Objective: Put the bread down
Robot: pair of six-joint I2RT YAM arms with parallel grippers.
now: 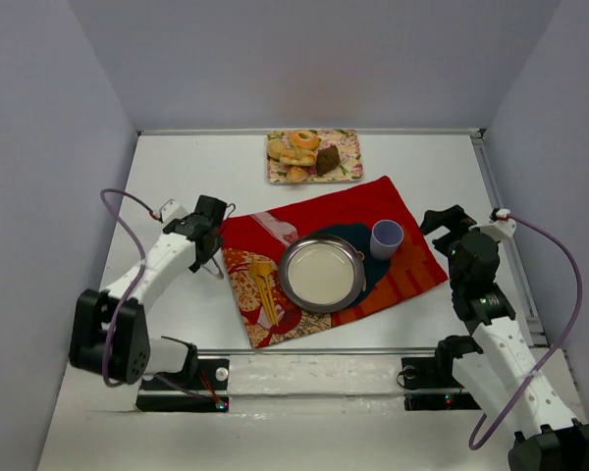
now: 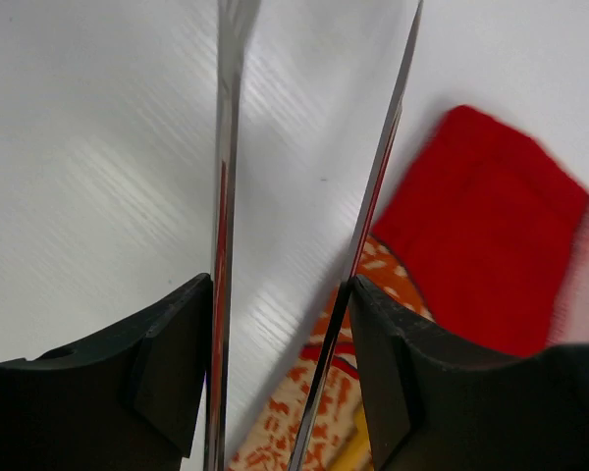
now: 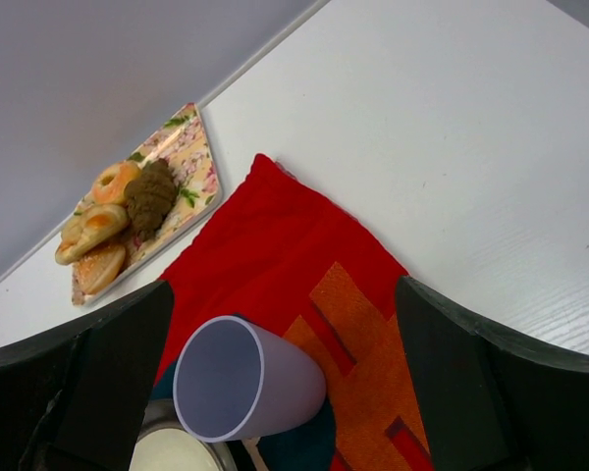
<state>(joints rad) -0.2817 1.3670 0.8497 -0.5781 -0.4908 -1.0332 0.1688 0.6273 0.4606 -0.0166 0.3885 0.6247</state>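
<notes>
Golden bread (image 1: 276, 149) lies packed among doughnuts (image 1: 302, 139) on the far tray (image 1: 342, 174), so either gripper, the left (image 1: 216, 257) closing on metal tongs or the right (image 1: 434, 222) empty with fingers apart, may grab the wrong piece.

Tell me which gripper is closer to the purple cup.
Right. The right gripper sits just beside the purple cup, on its right. The left gripper is across the round metal plate, at the red cloth's left edge, much farther off.

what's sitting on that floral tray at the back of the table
On the floral tray: doughnuts, a dark cake piece, and pale rolls; the bread is probably at its near edge. Anything underneath is hidden.
</notes>
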